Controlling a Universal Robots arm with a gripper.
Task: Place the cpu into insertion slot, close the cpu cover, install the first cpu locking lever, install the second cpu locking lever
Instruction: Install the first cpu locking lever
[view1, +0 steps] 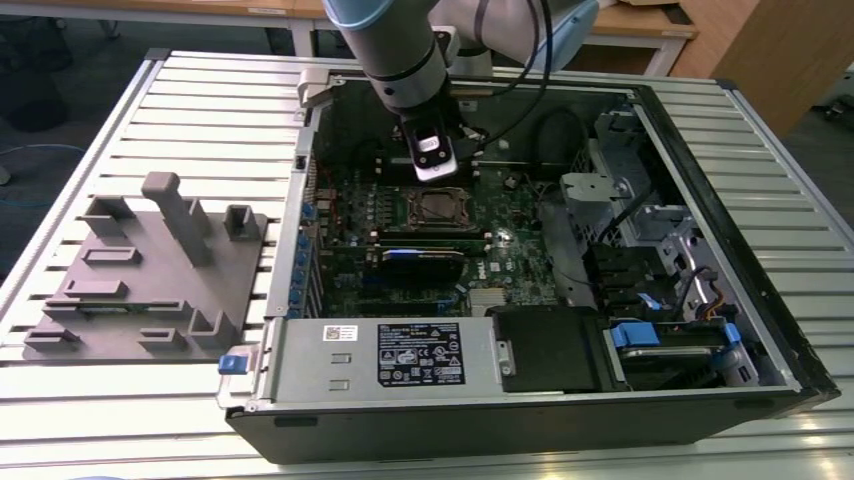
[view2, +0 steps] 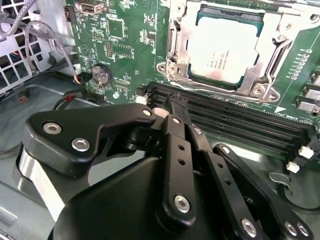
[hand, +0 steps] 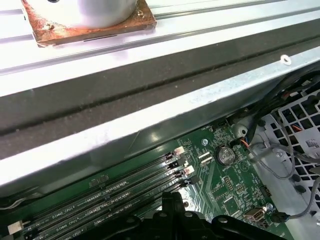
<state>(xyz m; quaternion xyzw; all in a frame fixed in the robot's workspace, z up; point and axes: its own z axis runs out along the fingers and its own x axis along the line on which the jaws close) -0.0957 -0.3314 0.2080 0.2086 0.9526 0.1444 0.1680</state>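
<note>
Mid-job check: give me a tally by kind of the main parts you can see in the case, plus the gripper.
cpu: 1
cpu cover: 1
black expansion card: 1
power supply: 1
coin cell battery: 1
gripper: 1
Total: 6
</note>
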